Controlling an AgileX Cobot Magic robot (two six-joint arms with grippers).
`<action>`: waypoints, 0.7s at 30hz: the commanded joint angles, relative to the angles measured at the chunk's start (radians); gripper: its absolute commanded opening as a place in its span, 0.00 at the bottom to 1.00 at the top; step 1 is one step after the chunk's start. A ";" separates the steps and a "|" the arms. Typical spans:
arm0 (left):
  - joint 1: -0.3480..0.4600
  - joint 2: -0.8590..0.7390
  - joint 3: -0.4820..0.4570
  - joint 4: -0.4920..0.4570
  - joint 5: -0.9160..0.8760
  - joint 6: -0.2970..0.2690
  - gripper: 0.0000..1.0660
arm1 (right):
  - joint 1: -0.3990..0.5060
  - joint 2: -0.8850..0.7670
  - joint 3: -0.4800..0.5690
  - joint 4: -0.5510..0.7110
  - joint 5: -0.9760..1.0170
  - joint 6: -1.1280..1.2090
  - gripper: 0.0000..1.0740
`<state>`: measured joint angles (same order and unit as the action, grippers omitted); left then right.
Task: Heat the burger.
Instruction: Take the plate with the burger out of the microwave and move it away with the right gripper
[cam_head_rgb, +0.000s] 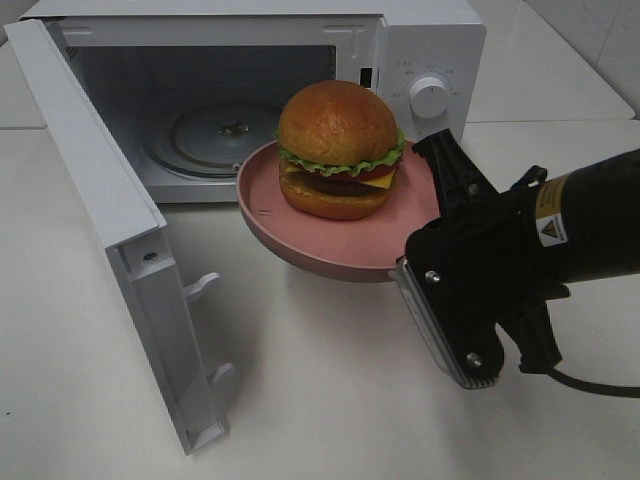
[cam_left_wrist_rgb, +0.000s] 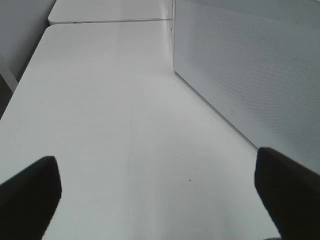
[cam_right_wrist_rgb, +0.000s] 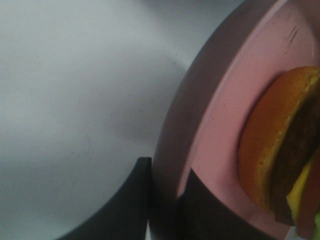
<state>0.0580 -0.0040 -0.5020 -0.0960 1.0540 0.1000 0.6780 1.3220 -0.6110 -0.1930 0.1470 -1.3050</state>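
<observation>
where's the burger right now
In the exterior high view the burger sits on the pink plate, held up at centre before the open microwave by the right end effector.

microwave (cam_head_rgb: 300, 60) cavity clear, door (cam_head_rgb: 110, 230) swung aside

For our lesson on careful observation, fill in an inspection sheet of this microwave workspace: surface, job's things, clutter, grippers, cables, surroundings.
Surface: white table, bare where visible.
Job's things: burger upright on pink plate, held above the table before the microwave; door open, turntable bare.
Clutter: nothing seen.
Grippers: right gripper shut on the plate's rim; left gripper open, holding nothing.
Cables: black cable behind right arm.
Surroundings: tiled wall.
</observation>
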 joint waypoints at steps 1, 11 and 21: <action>-0.008 -0.021 0.003 0.001 -0.015 -0.007 0.94 | -0.001 -0.069 0.013 -0.008 -0.031 0.008 0.00; -0.008 -0.021 0.003 0.001 -0.015 -0.007 0.94 | -0.001 -0.221 0.073 -0.008 0.078 0.032 0.00; -0.008 -0.021 0.003 0.001 -0.015 -0.007 0.94 | -0.001 -0.399 0.136 -0.011 0.189 0.062 0.00</action>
<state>0.0580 -0.0040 -0.5020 -0.0960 1.0540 0.1000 0.6780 0.9650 -0.4730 -0.1920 0.3750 -1.2590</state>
